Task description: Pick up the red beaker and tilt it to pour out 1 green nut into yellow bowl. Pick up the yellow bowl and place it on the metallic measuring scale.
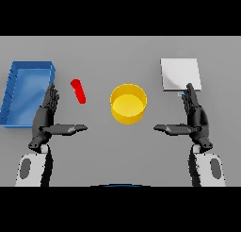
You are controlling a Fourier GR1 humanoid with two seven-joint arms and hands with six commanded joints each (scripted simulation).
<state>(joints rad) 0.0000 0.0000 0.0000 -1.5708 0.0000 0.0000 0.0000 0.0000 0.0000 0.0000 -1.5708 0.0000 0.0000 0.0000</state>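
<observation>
The yellow bowl [128, 103] stands upright at the table's middle, and I see nothing inside it. A small red beaker [78, 91] lies tilted on the table to the bowl's left. The metallic measuring scale [180, 74] is a pale square plate at the back right. My left hand [46, 118] hovers open below and left of the beaker, fingers straight, thumb pointing toward the bowl. My right hand [195, 118] is open too, just in front of the scale, thumb pointing left. Neither hand touches anything. No green nut is visible.
A blue tray [26, 90] with raised walls sits at the far left, close beside my left hand.
</observation>
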